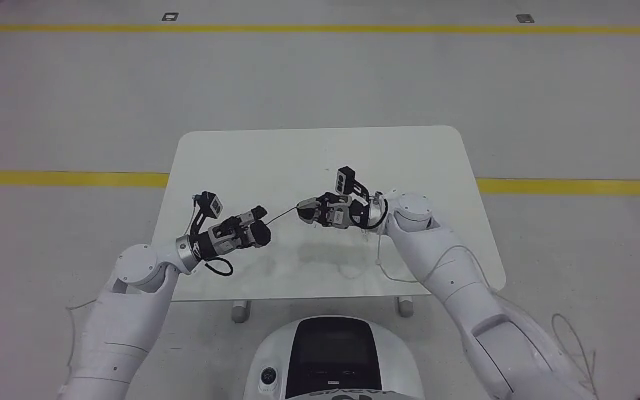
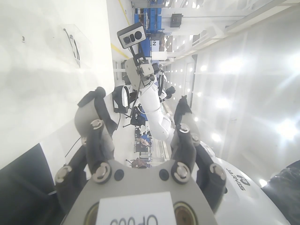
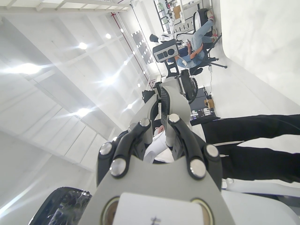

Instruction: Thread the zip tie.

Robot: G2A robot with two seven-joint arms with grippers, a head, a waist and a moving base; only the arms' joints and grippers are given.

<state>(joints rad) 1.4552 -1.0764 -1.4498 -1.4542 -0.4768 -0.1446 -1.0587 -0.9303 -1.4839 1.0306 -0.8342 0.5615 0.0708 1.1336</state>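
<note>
**Inspector:** How is the surface looking?

**Assessor:** The white surface (image 1: 420, 150), round-cornered, is standing on a grey floor (image 1: 300, 80). Two yellow lines (image 1: 80, 178) are running across that floor, one far beyond the surface and one passing behind its sides.

**Inspector:** And the task's thing?

**Assessor:** The zip tie (image 1: 281, 215) is hanging in the air above the near half of the surface, stretching as a thin dark strand between the two grippers. The right gripper (image 1: 303, 210) is pinching one end, its jaws narrowed onto it. The left gripper (image 2: 141, 97) is sitting just beside the free end, its jaws spread wide and gripping nothing.

**Inspector:** The room?

**Assessor:** Overhead, ceiling lights (image 2: 220, 104) are glaring in a tall white hall. Some blue racking (image 2: 152, 12) is showing at the far side.
</note>
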